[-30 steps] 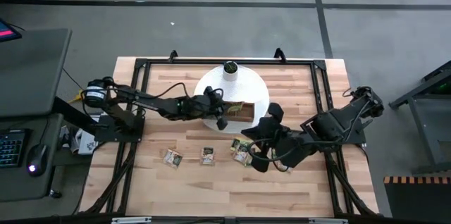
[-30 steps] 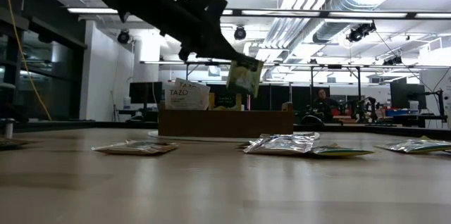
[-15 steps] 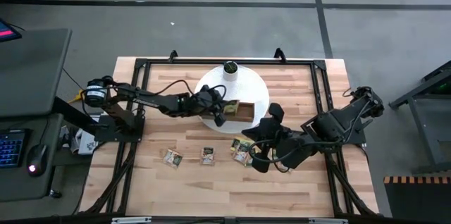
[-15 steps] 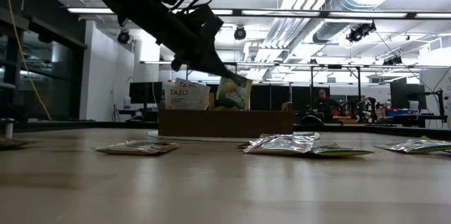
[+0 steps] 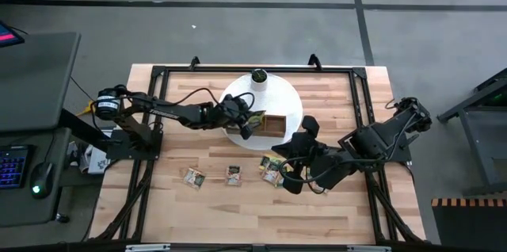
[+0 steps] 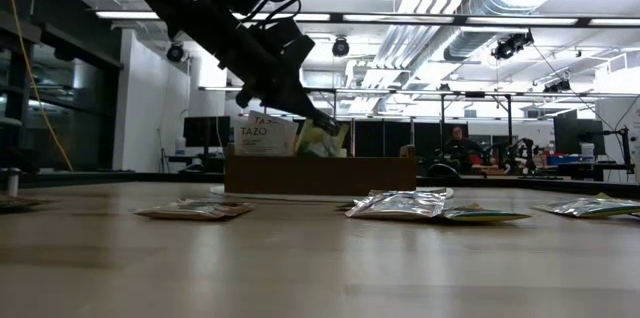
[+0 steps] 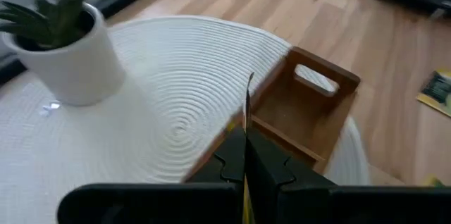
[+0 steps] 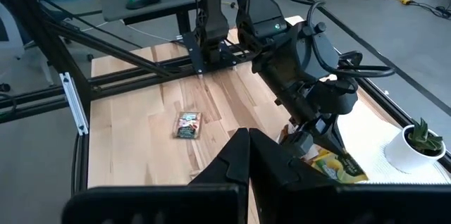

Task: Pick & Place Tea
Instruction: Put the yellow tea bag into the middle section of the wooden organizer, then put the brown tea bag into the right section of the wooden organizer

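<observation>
1. Presently the tea sachet (image 6: 322, 140) is pinched in the closed left gripper (image 5: 247, 122), over the wooden tray (image 5: 273, 125)'s nine-o'clock end.
2. Advice: lower it upright into the compartment, then release.
3. The right gripper (image 8: 248, 139), closed and empty, waits near loose sachets (image 5: 272, 169).
4. The low view shows the sachet's tilt.

Tray (image 5: 273, 125) on mat (image 5: 289, 101); several sachets (image 5: 233, 175) in front.

The wooden table (image 5: 206, 204) carries a round white mat (image 5: 289, 101) and scattered tea sachets (image 5: 233, 175).
</observation>
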Controlling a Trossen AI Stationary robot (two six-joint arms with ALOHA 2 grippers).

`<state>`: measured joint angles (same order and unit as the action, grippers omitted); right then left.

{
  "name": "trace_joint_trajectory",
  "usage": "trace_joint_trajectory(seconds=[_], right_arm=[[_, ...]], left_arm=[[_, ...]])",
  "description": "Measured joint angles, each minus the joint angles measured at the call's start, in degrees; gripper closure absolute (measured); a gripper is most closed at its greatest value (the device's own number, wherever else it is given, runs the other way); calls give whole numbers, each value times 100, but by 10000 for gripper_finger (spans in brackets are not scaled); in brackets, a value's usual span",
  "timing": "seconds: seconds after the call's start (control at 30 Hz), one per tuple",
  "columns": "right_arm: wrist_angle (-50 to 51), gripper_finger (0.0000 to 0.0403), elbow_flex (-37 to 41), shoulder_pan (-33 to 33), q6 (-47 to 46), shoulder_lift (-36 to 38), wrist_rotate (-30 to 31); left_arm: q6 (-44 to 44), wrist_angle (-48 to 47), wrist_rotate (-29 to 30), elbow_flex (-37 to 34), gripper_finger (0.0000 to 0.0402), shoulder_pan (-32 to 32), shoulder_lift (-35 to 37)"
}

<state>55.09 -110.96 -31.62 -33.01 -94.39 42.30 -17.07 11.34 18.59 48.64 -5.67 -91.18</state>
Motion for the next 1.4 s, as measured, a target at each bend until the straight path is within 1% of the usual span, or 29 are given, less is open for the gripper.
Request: trace_joint_trajectory(seconds=[0.1, 0.53, 0.67, 0.77, 0.87, 1.0, 1.07, 1.17, 1.2, 1.33, 1.4], right_arm=[[-1, 402, 0, 0, 0, 0, 0], [-3, 402, 0, 0, 0, 0, -2], [-4, 402, 0, 0, 0, 0, -15], [-4, 402, 0, -2, 0, 0, -44], [-4, 402, 0, -2, -2, 0, -46], [-5, 402, 0, 0, -1, 0, -46], [-4, 402, 0, 0, 0, 0, -46], [-6, 402, 0, -1, 0, 0, -46], [-4, 402, 0, -1, -1, 0, -48], [-2, 402, 0, 0, 0, 0, -65], [-2, 402, 0, -2, 0, 0, -83]], left_arm=[[-89, -8, -119, 0, 401, 2, 0], [-131, -14, -237, 0, 398, 2, 0], [-128, 61, -205, 0, 370, 2, 0], [-128, 134, -27, 0, 334, 2, 0], [-125, 174, 3, 0, 295, 2, 0], [11, 183, 2, 87, 261, 2, 0], [300, 196, -26, 223, 254, 4, 28], [613, 82, -232, 446, 253, 4, 270], [637, 29, -304, 543, 252, 4, 355], [640, -638, -308, 838, 252, 4, 760], [637, -821, -303, 928, 252, 4, 1013]])
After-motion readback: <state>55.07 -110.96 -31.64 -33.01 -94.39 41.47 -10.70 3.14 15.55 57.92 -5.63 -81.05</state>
